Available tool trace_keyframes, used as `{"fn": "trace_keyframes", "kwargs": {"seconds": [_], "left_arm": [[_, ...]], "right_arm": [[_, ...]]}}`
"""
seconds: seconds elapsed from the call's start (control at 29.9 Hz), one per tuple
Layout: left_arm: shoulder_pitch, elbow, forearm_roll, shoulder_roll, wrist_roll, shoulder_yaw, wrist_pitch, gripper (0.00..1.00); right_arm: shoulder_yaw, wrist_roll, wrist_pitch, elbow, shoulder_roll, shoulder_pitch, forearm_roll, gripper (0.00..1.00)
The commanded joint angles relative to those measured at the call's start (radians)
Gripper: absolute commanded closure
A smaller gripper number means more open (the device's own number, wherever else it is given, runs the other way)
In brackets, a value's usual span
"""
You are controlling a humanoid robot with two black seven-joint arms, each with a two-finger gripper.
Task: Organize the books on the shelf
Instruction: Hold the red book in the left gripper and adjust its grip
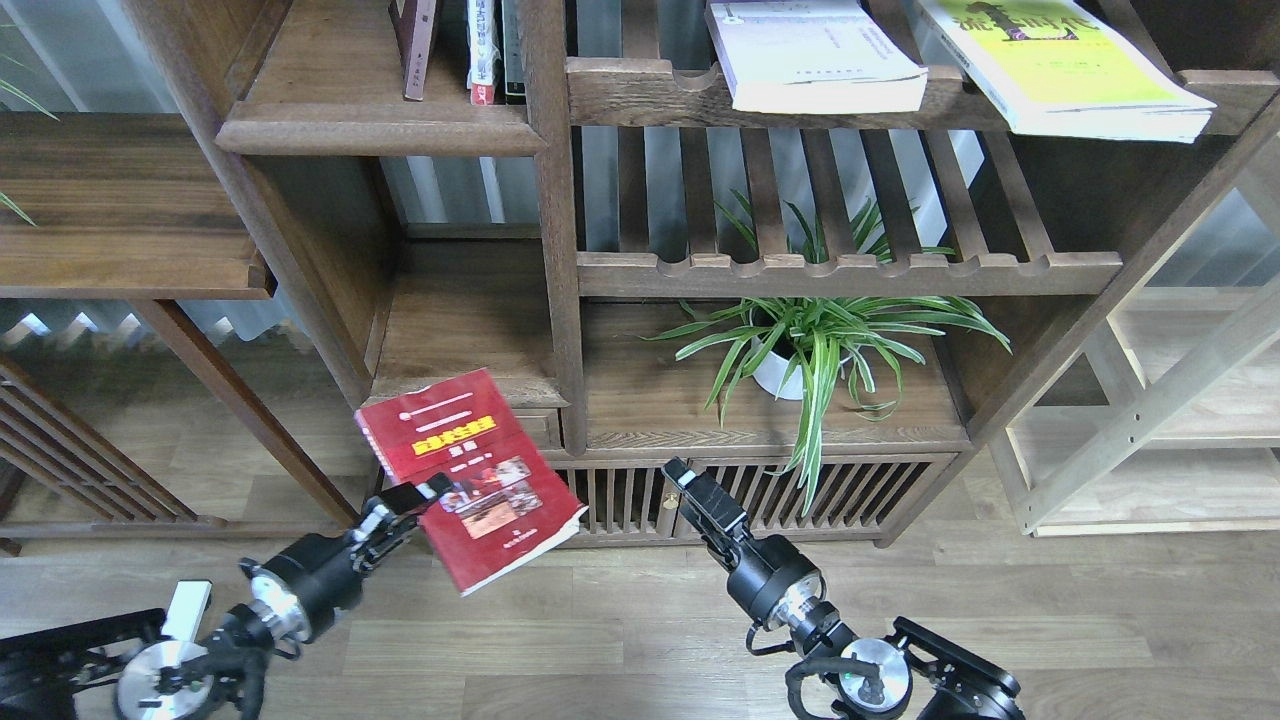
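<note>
Red book (470, 475) in left gripper (425, 492); two more books (815, 55) (1065, 65) lie above.

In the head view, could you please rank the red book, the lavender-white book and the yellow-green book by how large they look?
1. Yellow-green book, though cut off by the frame's top.
2. Red book, held by the left gripper.
3. Lavender-white book, also cropped.
The first two look alike, and cropping and differing nearness make the order unsure.

Your left gripper (418, 497) is clamped on the book (468, 478) (its left edge), arm reaching up from the lower left. Your right gripper (683, 478) holds nothing, fingers pointing up-left; whether they are parted is unclear.
</note>
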Motion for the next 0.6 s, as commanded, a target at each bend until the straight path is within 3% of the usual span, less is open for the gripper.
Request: {"fn": "trace_keyframes", "kwargs": {"seconds": [0.0,0.33,0.57], "left_arm": [[-0.001,0.003,0.003,0.02,0.009,-0.002,0.0,0.93],[0.0,0.043,0.092,-0.026,0.02,-0.022,0.0,0.95],[0.008,0.182,0.191,-0.067,0.017,-0.105,0.0,0.95]], "right_arm": [[0.0,0.0,0.0,-0.002,0.0,0.0,0.0,0.01],[0.0,0.0,0.0,0.0,0.0,0.006,-0.002,0.01],[0.0,0.002,0.0,-0.002,0.0,0.0,0.0,0.01]]}}
